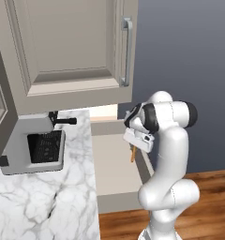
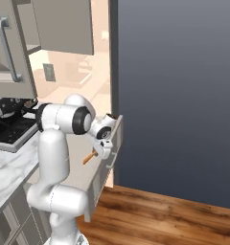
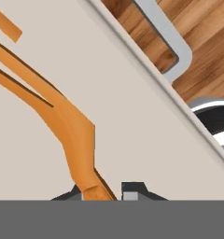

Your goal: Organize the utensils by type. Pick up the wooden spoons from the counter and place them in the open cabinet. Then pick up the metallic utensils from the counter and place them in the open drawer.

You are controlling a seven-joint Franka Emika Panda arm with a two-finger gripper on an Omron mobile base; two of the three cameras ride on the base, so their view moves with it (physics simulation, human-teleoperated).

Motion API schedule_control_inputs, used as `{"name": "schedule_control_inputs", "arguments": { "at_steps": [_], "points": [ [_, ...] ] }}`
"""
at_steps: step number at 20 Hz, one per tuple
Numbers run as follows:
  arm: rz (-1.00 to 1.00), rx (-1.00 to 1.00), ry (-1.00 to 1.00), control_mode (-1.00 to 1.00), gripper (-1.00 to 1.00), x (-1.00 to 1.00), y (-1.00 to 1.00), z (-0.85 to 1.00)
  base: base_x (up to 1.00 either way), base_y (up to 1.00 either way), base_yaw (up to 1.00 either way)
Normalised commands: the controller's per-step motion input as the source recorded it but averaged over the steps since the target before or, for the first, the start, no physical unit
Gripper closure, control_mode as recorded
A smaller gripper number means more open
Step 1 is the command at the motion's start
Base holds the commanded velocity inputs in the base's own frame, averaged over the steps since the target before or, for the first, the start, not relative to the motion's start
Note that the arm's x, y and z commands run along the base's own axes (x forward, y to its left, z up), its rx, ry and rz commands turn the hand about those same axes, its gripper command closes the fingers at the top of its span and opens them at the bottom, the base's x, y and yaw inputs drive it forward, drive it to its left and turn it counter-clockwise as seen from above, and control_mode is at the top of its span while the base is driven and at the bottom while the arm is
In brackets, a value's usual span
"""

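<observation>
In the left base view, your gripper (image 1: 134, 149) hangs over the open drawer (image 1: 115, 164), near its right wall, and an orange-copper fork (image 1: 132, 153) pokes down from under it toward the drawer's flat beige floor. Left of the drawer lies the white marble counter (image 1: 44, 201), with a grey coffee machine (image 1: 32, 143) standing on it further left. Above the drawer you see the cabinet (image 1: 70, 49), its door carrying a vertical steel bar handle (image 1: 127, 50).

In the right base view, the gripper (image 2: 101, 149) sits just inside the drawer's front panel (image 2: 107, 165), and the fork (image 2: 90, 157) slants down and to the left from it, over the drawer floor. The counter (image 2: 4, 174) shows left of the drawer.

In the hand view, the fork (image 3: 62, 116) fills the space above the drawer floor (image 3: 142, 140); its handle end lies right at the left fingertip (image 3: 69, 195), and its prongs spread toward the upper left. The fingers stand close together at the handle, but you cannot tell from here whether they still pinch it or have just let go. The drawer's front edge runs diagonally, with wooden flooring (image 3: 202, 51) beyond it.
</observation>
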Motion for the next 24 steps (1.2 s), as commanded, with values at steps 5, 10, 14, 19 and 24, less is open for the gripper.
{"name": "schedule_control_inputs", "arguments": {
  "at_steps": [5, 10, 14, 19, 24],
  "points": [
    [-0.11, 0.0, 0.0, -1.0, 1.0, -0.13, -0.66, -0.48, 0.0, 0.0, 0.0],
    [-0.11, 0.0, 0.0, -1.0, 1.0, -0.1, -0.67, -0.46, 0.0, 0.0, 0.0],
    [-0.11, -0.01, 0.0, -1.0, 1.0, -0.02, -0.45, -0.33, 0.0, 0.0, 0.0],
    [-0.1, -0.01, 0.0, -1.0, 1.0, -0.06, -0.43, -0.21, 0.0, 0.0, 0.0],
    [-0.04, 0.0, 0.0, -1.0, 1.0, -0.03, -0.05, 0.02, 0.0, 0.0, 0.0]
  ]
}}
